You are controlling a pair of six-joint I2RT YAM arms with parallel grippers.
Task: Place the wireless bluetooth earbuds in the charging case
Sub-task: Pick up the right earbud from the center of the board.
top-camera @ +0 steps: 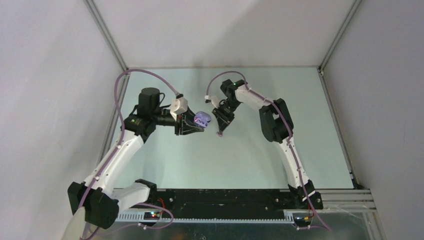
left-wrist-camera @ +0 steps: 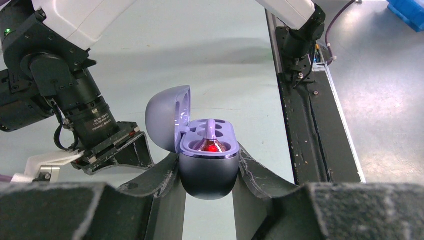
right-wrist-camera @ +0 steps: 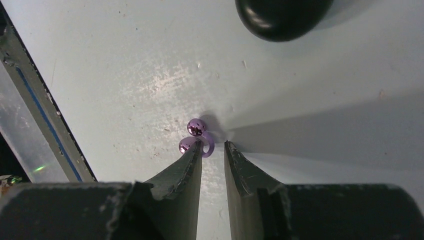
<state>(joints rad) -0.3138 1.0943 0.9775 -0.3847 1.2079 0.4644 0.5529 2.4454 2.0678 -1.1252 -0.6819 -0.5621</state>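
My left gripper [top-camera: 192, 122] is shut on the lilac charging case [top-camera: 201, 118] and holds it above the table. In the left wrist view the case [left-wrist-camera: 207, 172] sits upright between my fingers [left-wrist-camera: 260, 175], lid open to the left. One earbud [left-wrist-camera: 212, 146] sits in its well with a red glow. My right gripper [top-camera: 220, 129] points down at the table, slightly open. In the right wrist view a glossy purple earbud [right-wrist-camera: 196, 127] with a lilac loop lies on the table at my left fingertip [right-wrist-camera: 192, 160], just outside the gap of the right gripper [right-wrist-camera: 214, 146]. Black earbuds are out of view.
A dark rounded object [right-wrist-camera: 282, 15] shows at the top edge of the right wrist view. The right arm's wrist camera [left-wrist-camera: 75, 105] hangs close to the right of the case. The black base rail [top-camera: 215, 200] runs along the near edge.
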